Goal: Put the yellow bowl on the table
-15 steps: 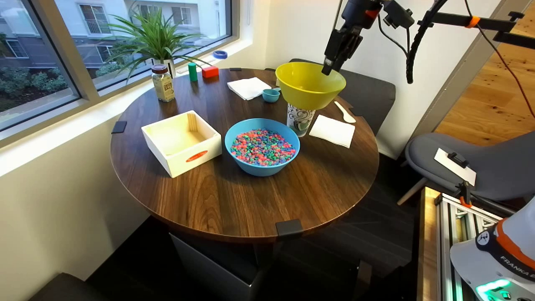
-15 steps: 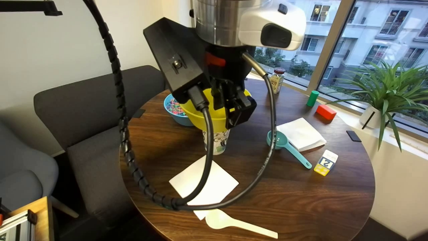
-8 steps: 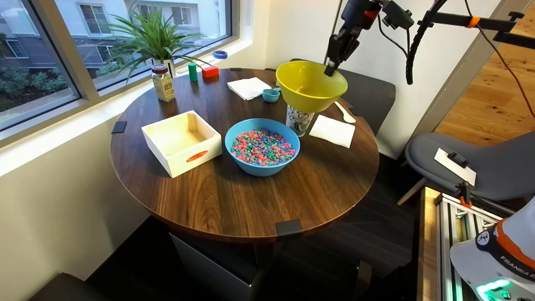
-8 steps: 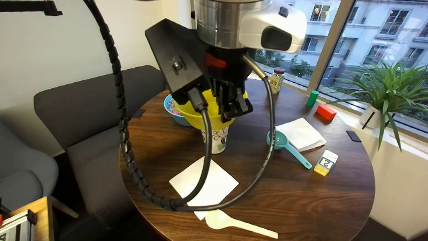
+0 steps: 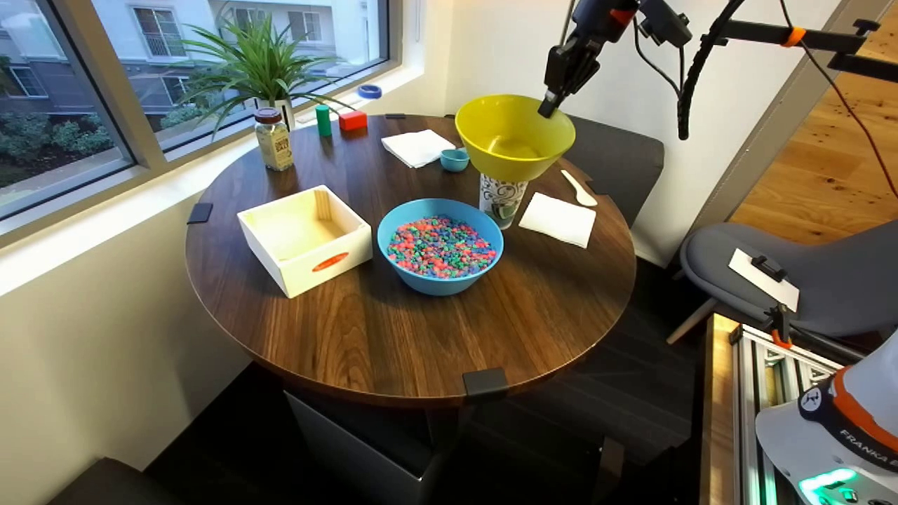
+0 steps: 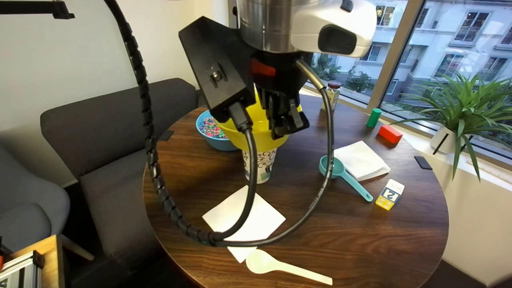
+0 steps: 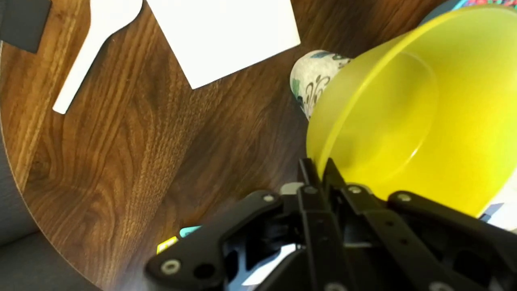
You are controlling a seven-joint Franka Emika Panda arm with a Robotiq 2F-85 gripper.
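Yellow plastic bowl (image 5: 515, 140): suspended over the tabletop (image 5: 393, 337), above the patterned cup (image 5: 501, 203) in both exterior views; contact with the cup cannot be determined. Wrist view: the pincer (image 7: 317, 167) is closed to the thickness of the bowl's rim, one jaw inside and one outside. Wooden box (image 5: 302, 277): visible in an exterior view only. Numbered block (image 6: 390, 195): shown whole in an exterior view; the wrist view admits just a yellow corner. Edges: a black tab (image 5: 485, 382) wraps the tabletop's curved edge; bare wood extends from there to the blue bowl (image 5: 438, 285). Pose: the robot arm (image 6: 268, 28) is positioned above, the pincer slanting down to the rim on the side away from the blue bowl.
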